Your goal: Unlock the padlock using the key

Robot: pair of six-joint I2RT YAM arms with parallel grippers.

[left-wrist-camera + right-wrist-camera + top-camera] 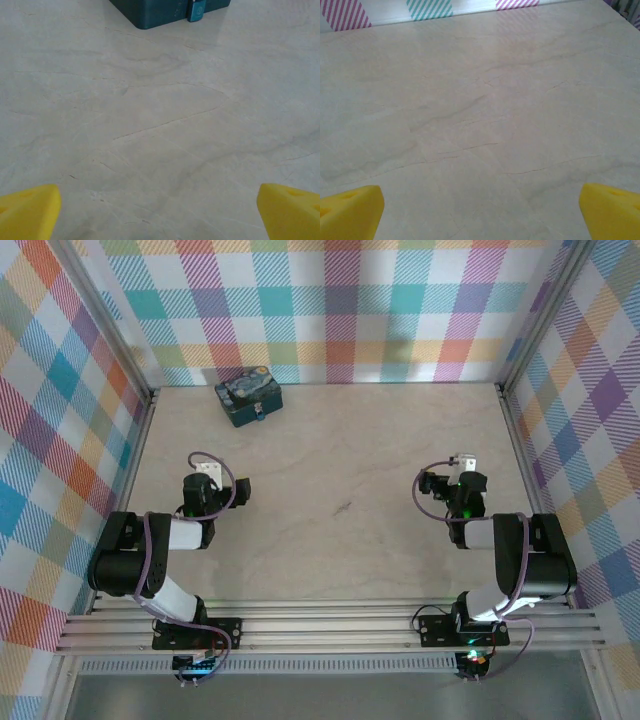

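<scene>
Tin (248,395) sits at far left of tabletop (340,540), near the back wall. Padlock (258,417) lies against the tin's near side. Left pincer (207,469) is nearer than the tin, well apart. Right pincer (463,462) is over the right half, level with the left one.

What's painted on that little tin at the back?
The tin is dark blue with yellowish swirls, clearest in the top external view.
</scene>
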